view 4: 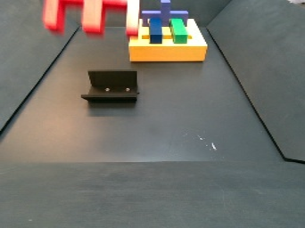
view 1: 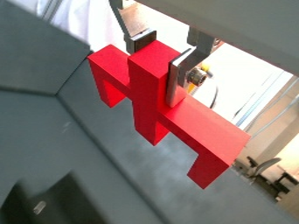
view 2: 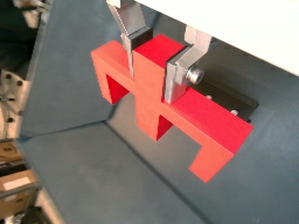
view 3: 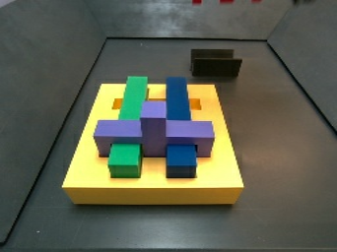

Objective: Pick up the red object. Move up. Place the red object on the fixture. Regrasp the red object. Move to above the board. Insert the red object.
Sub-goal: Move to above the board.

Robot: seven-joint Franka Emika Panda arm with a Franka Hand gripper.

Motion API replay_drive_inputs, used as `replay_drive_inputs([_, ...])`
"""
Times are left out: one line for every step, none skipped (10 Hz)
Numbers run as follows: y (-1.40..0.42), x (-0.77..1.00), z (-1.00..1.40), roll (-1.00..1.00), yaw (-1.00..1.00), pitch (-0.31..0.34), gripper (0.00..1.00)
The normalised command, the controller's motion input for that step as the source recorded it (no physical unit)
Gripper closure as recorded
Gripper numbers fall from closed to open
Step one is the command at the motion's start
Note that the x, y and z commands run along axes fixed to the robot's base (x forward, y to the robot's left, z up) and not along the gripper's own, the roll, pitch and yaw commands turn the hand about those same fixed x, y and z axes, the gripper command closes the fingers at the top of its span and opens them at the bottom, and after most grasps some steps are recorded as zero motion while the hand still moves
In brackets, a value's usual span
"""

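Note:
In both wrist views my gripper (view 1: 160, 61) (view 2: 152, 63) is shut on the middle prong of the red object (view 1: 201, 133) (view 2: 208, 124), a bright red comb-shaped block held high in the air. Its prongs show at the upper edge of a side view as the red object (view 4: 88, 12), blurred, and only just as red tips (view 3: 222, 2); the gripper itself is out of both side views. The black fixture (view 3: 216, 64) (view 4: 111, 86) stands on the dark floor, apart from the block. The yellow board (view 3: 152, 175) (view 4: 167, 52) carries green, blue and purple blocks.
Sloping dark grey walls (view 3: 53, 118) (view 4: 256, 98) enclose the floor on the sides. The purple cross-block (view 3: 153, 130) lies across the green (view 3: 130, 108) and blue (view 3: 176, 108) bars on the board.

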Motion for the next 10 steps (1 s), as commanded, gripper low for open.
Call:
replay_drive_inputs([-0.02, 0.0, 0.97, -0.02, 0.02, 0.037, 1.0])
replay_drive_inputs([-0.01, 0.01, 0.58, -0.01, 0.01, 0.048, 1.0])
replay_drive_inputs([-0.02, 0.04, 0.23, 0.0, 0.02, 0.06, 1.0])
replay_drive_inputs([-1.4, -0.94, 0.27, -1.0, -0.07, 0.159, 1.0])
replay_drive_inputs([-1.4, -0.95, 0.27, -1.0, -0.07, 0.157, 1.0])
replay_drive_inputs([-1.4, -1.03, 0.28, -1.0, -0.05, 0.135, 1.0])
replay_drive_inputs([-1.4, -1.04, 0.26, -1.0, -0.04, 0.139, 1.0])
replay_drive_inputs([-1.4, -1.02, 0.27, -1.0, -0.03, 0.145, 1.0])
replay_drive_inputs([-1.4, -1.04, 0.27, -1.0, -0.02, 0.139, 1.0])
replay_drive_inputs([-0.72, -0.59, 0.15, -1.0, -0.01, 0.13, 1.0])
